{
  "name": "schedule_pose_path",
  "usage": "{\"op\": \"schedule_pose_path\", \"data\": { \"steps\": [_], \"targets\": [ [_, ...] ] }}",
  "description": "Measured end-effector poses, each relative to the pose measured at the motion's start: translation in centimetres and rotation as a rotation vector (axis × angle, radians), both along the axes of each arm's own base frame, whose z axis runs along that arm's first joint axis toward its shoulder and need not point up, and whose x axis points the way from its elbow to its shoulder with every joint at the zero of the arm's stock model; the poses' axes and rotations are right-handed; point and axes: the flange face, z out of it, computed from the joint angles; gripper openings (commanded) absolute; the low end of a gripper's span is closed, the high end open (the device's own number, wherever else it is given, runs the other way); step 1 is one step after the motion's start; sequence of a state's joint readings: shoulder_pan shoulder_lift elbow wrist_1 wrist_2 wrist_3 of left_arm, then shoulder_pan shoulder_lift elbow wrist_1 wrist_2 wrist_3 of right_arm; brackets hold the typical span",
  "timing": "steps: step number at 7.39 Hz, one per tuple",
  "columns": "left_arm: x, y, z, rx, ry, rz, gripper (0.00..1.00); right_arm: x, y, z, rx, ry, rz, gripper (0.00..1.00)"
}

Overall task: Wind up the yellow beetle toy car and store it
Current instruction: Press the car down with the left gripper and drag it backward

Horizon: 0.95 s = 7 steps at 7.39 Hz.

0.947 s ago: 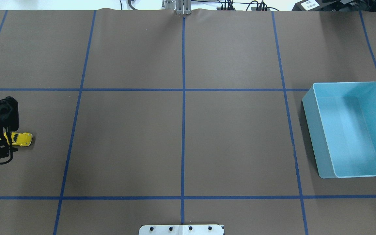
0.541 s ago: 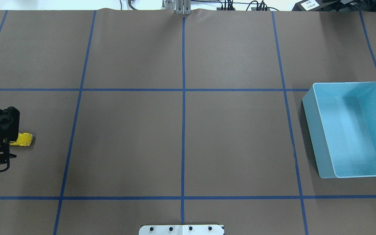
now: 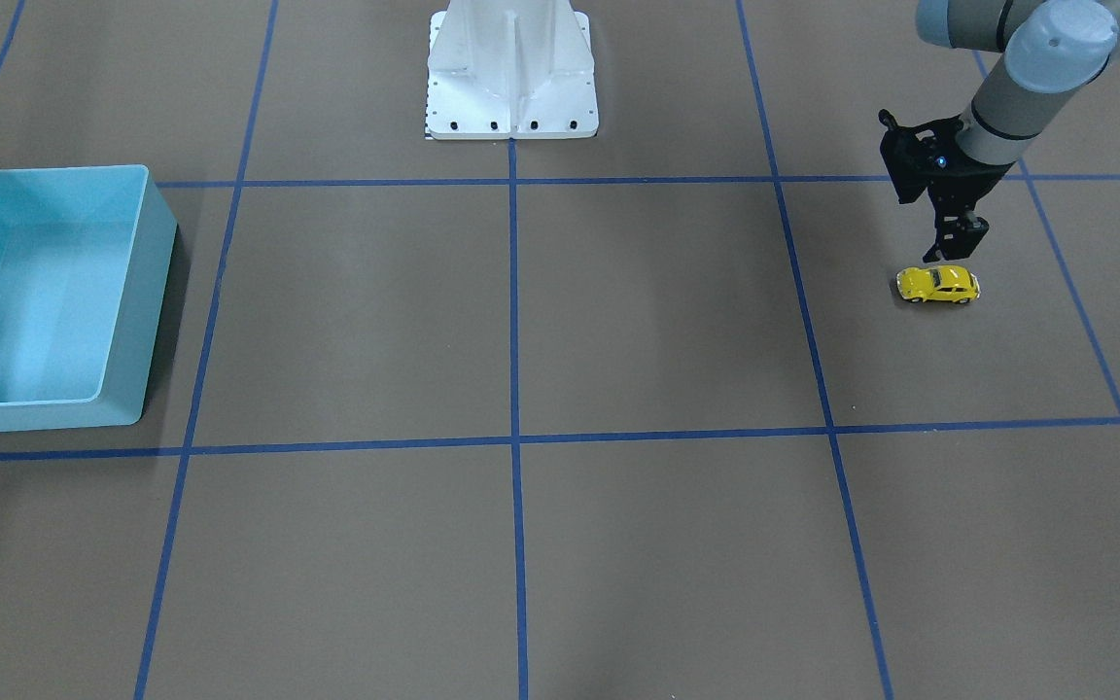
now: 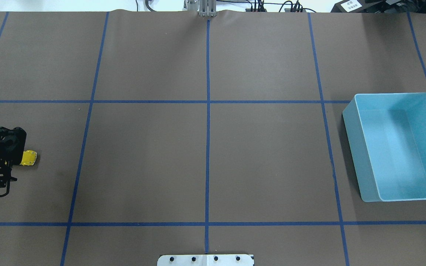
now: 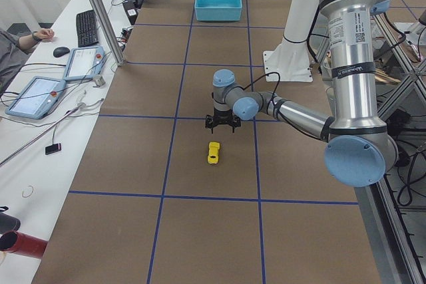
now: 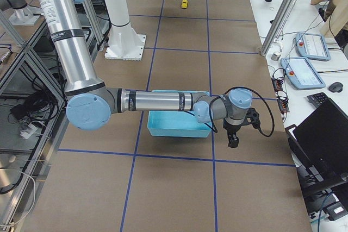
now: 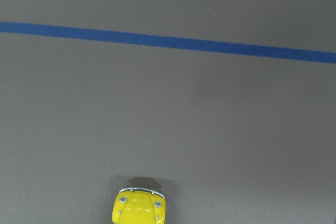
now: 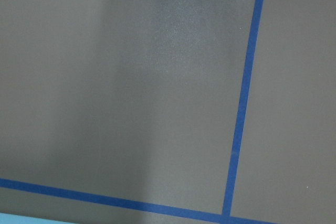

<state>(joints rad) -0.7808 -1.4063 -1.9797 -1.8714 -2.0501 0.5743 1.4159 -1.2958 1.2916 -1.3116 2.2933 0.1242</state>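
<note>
The yellow beetle toy car (image 3: 938, 284) stands on its wheels on the brown table, at the robot's far left. In the overhead view only its end (image 4: 29, 157) shows past the gripper body. It also shows in the exterior left view (image 5: 213, 152) and at the bottom edge of the left wrist view (image 7: 139, 208). My left gripper (image 3: 952, 251) hangs just above and behind the car, apart from it, fingers spread and empty (image 5: 221, 124). My right gripper (image 6: 234, 138) hovers beyond the blue bin; I cannot tell if it is open.
The empty light-blue bin (image 4: 364, 147) stands at the robot's far right, also in the front view (image 3: 147, 292). Blue tape lines cross the brown table. The white robot base (image 3: 511, 87) sits at the table's middle edge. Operator tablets and desks line one side (image 5: 40, 94).
In the overhead view my left gripper has shifted toward the robot's side and now hides more of the car. The car has not moved. The bin is unchanged.
</note>
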Motion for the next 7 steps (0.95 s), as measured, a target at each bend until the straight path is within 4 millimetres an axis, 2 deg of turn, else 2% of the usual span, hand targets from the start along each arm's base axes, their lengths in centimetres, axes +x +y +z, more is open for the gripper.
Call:
{"op": "schedule_pose_path", "data": {
  "steps": [3,7],
  "targets": [
    [1.4,0.1,2.1,-0.025,-0.033,0.033,1.0,0.0,0.0,0.0,0.0,0.0,0.0,1.0],
    [2.5,-1.4,2.1,0.003,-0.051,0.013,1.0,0.0,0.0,0.0,0.0,0.0,0.0,1.0]
  ]
}}
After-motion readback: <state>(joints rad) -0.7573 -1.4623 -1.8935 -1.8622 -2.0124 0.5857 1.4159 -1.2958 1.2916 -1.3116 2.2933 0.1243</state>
